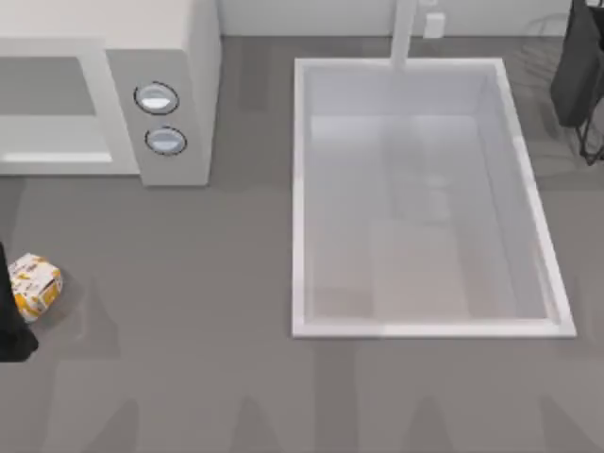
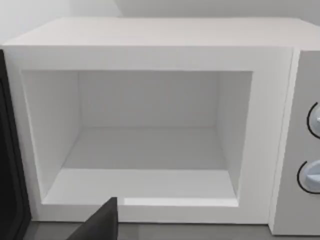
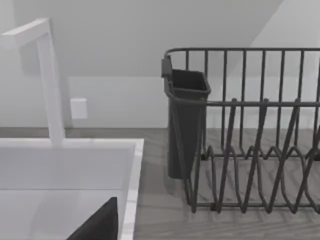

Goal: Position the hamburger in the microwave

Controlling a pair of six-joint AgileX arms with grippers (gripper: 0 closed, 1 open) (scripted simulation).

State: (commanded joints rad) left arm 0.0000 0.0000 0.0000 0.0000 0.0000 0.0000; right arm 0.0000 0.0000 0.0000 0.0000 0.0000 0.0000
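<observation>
Top view, lower left: the hamburger (image 1: 35, 286) sits on the grey table (image 1: 189, 311) at the frame's left edge, touching the left arm's dark shape.
Left gripper (image 1: 11, 326): at the lower left edge beside the hamburger; cannot tell how far its fingers are parted or whether it grips.
Centre right: white sink basin (image 1: 300, 189).
Upper left: the microwave (image 1: 193, 57) with open cavity, two dials.
Upper right: a dark dish rack (image 3: 260, 150).

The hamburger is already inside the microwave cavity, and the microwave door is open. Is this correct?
Not quite. The hamburger is not in the microwave; the top view shows it on the table near the left edge, in front of the microwave. The left wrist view shows the cavity open, with nothing inside.
</observation>
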